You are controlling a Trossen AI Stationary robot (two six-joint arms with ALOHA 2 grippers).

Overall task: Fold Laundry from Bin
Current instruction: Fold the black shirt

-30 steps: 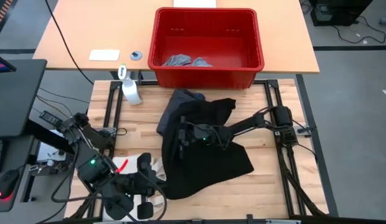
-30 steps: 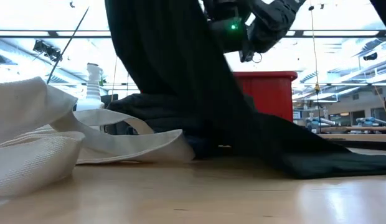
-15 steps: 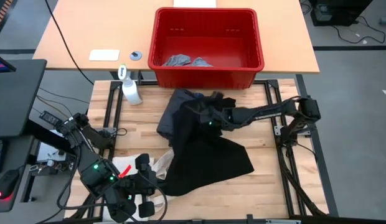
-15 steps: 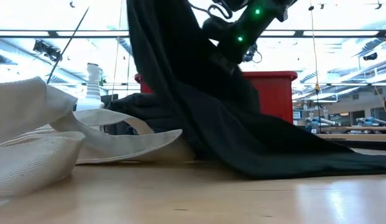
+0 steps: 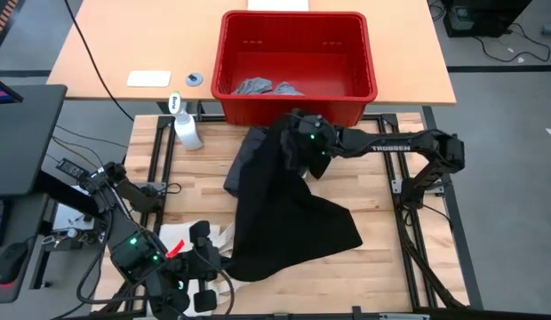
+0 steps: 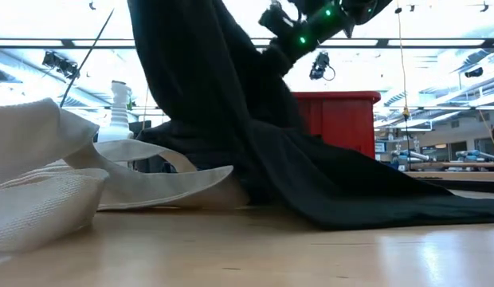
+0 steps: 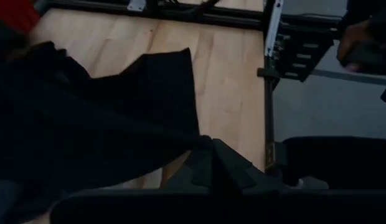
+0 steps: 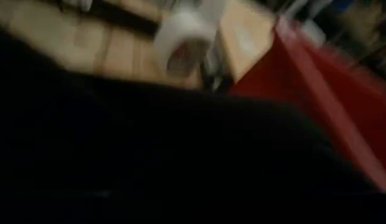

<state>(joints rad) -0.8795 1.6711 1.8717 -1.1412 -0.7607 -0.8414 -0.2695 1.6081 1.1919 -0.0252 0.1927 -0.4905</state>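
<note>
The large black piece (image 5: 289, 218) of the laundry is strung between both grippers, and its lower part lies spread on the wooden table (image 5: 373, 178). My right gripper (image 5: 299, 147) is buried in its upper part near the red bin (image 5: 298, 105), high above the table in the low view (image 6: 277, 44). My left gripper (image 7: 211, 163), shut, stands raised at the near left (image 5: 218, 260). A dark grey piece (image 5: 243, 160) lies under the black one. Light grey pieces (image 5: 258, 87) lie in the bin. My left gripper pinches the black piece's near-left edge (image 7: 192, 142) between its two shut fingers. The cloth runs away from the fingertips toward the table's far side. My right gripper is part open in a bunch of the black piece's upper part (image 5: 289, 153), coming from the table's right; the cloth itself hides the fingers. From there the cloth hangs down in folds (image 6: 231, 135) to the table.
A cream tote bag (image 6: 64, 191) lies at the near left under my left gripper (image 5: 224, 238). A white spray bottle (image 5: 188, 131) stands at the far left of the table. The table's black frame rails (image 5: 391, 160) run along its right side.
My right gripper has gone up and toward the far edge, to just in front of the bin, taking the black piece's upper part with it. That part has been drawn up and away, while the lower hem has stayed on the table.
</note>
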